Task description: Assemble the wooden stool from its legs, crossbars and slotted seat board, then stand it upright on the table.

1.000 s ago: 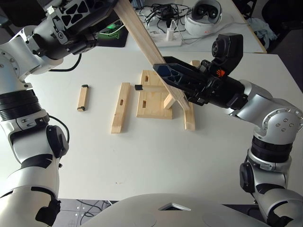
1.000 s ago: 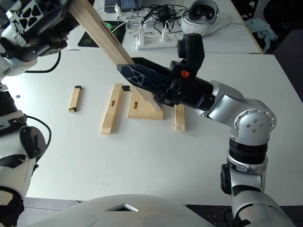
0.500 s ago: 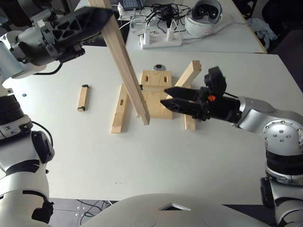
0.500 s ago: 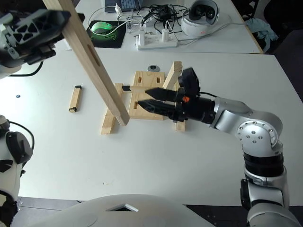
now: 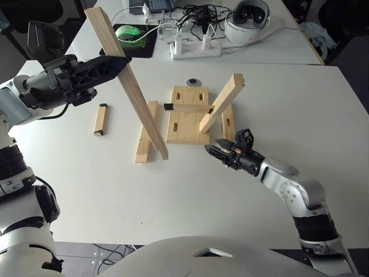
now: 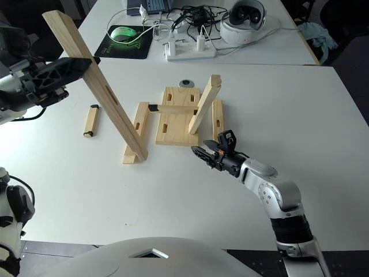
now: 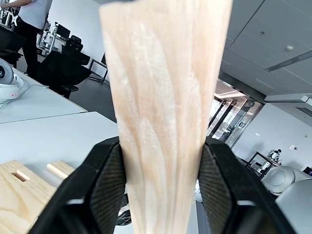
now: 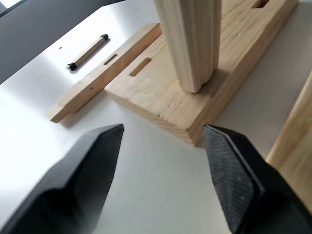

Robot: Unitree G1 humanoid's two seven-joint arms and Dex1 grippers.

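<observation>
Behind held leg [image 5: 135,98], flat leg [image 5: 142,144] partly hidden

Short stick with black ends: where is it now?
The short stick lies flat on the table on the robot's left in the head views, just left of the flat leg, near the left gripper holding the long leg.

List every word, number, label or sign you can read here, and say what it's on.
No text here is legible.
Orange mark on the right gripper: too small to read.
Green mark on the mouse pad: too small to read.
Seat board and the leg held by the left gripper: bare wood, no print.
</observation>
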